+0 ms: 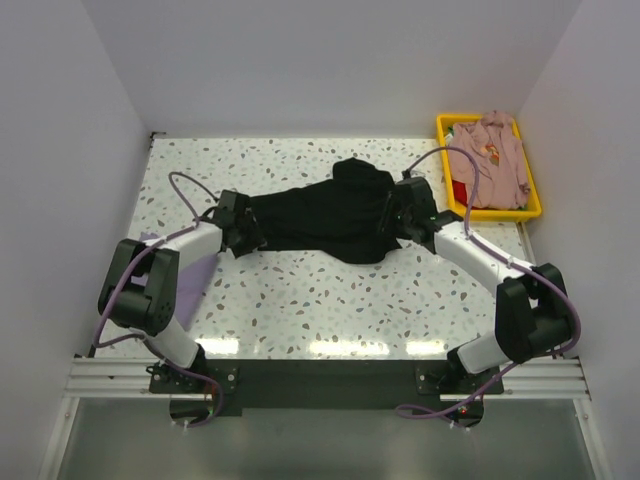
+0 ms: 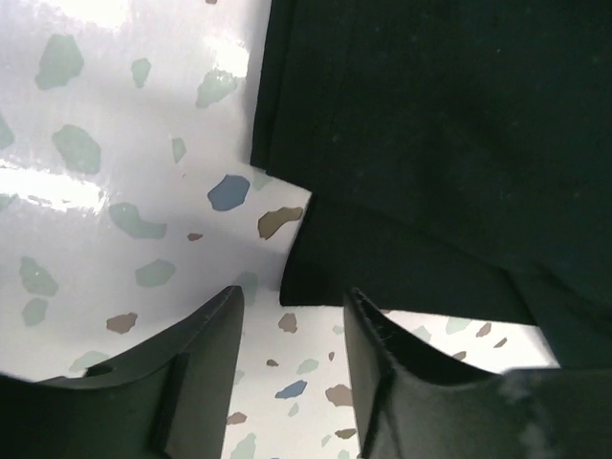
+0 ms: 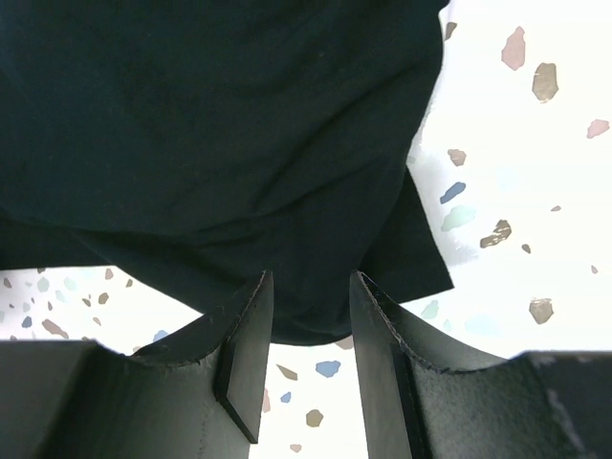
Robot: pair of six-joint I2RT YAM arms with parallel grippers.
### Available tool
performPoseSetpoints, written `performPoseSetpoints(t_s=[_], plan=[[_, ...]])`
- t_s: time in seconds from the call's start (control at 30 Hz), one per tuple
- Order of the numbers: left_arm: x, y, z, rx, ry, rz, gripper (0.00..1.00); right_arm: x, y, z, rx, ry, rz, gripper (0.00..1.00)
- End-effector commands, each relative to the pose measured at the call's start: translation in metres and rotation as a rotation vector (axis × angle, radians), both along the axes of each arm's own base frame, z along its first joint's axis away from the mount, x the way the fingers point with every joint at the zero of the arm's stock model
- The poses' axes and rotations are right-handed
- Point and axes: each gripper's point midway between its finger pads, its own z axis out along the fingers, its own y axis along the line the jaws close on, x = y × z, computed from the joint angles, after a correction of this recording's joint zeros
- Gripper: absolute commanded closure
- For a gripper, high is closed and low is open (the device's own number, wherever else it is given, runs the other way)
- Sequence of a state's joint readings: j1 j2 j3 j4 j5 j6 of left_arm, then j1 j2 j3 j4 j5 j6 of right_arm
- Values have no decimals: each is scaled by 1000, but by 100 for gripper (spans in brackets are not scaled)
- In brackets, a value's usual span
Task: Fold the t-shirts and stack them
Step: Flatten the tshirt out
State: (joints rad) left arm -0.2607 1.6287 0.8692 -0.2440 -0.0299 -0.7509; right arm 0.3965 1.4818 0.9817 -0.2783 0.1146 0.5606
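Observation:
A black t-shirt lies bunched across the middle of the speckled table, thicker at its right end. My left gripper stands at the shirt's left end. In the left wrist view this gripper is open and empty, and a corner of the black cloth lies just past its fingertips. My right gripper is at the shirt's right end. Seen from the right wrist, it is open, with the hem of the black cloth reaching between its tips, not pinched. A lavender t-shirt lies under the left arm. A dusty-pink t-shirt sits in the bin.
A yellow bin stands at the back right corner, close behind the right arm. White walls close the table on the left, the right and the back. Speckled tabletop shows between the black shirt and the arm bases.

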Motion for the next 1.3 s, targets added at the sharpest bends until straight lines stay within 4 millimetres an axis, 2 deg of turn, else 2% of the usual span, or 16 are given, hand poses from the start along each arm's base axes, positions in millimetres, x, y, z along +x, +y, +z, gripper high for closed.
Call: performPoseSetpoints(t_s=[0.0, 0.17, 0.23, 0.27, 0.4, 0.47, 0.5, 0.57, 0.63, 0.73, 0.87, 0.97, 1.07, 1.27], plan=[[27, -10, 10, -28, -71, 14, 51, 10, -7, 19, -6, -56, -21, 58], [26, -16, 2, -41, -62, 13, 57, 10, -16, 20, -1, -58, -39, 58], [28, -20, 2, -57, -62, 4, 67, 11, -21, 18, -4, -54, -50, 58], [28, -21, 2, -61, -59, 0, 76, 11, -24, 16, -11, -52, -56, 58], [24, -21, 7, -63, -66, -4, 94, 14, -47, -1, 3, -14, -120, 58], [20, -13, 9, -49, -58, 12, 100, 13, -51, -13, 39, 18, -124, 58], [18, -9, 15, -49, -70, 20, 100, 14, -58, -17, 43, 27, -144, 58], [17, 11, 29, -38, -102, 69, 100, 13, -60, -25, 38, 46, -151, 56], [14, 32, 34, -24, -116, 111, 100, 12, -57, -31, 48, 58, -143, 54], [12, 47, 49, -15, -141, 138, 100, 12, -50, -48, 74, 90, -127, 49], [11, 59, 62, -13, -168, 172, 100, 6, -32, -72, 161, 150, -88, 47], [11, 63, 70, -19, -187, 175, 100, 3, -23, -80, 200, 163, -73, 47], [12, 63, 74, -23, -192, 169, 100, -5, -8, -84, 231, 172, -46, 47], [10, 64, 74, -22, -194, 166, 100, -17, 0, -83, 304, 161, -64, 47]])
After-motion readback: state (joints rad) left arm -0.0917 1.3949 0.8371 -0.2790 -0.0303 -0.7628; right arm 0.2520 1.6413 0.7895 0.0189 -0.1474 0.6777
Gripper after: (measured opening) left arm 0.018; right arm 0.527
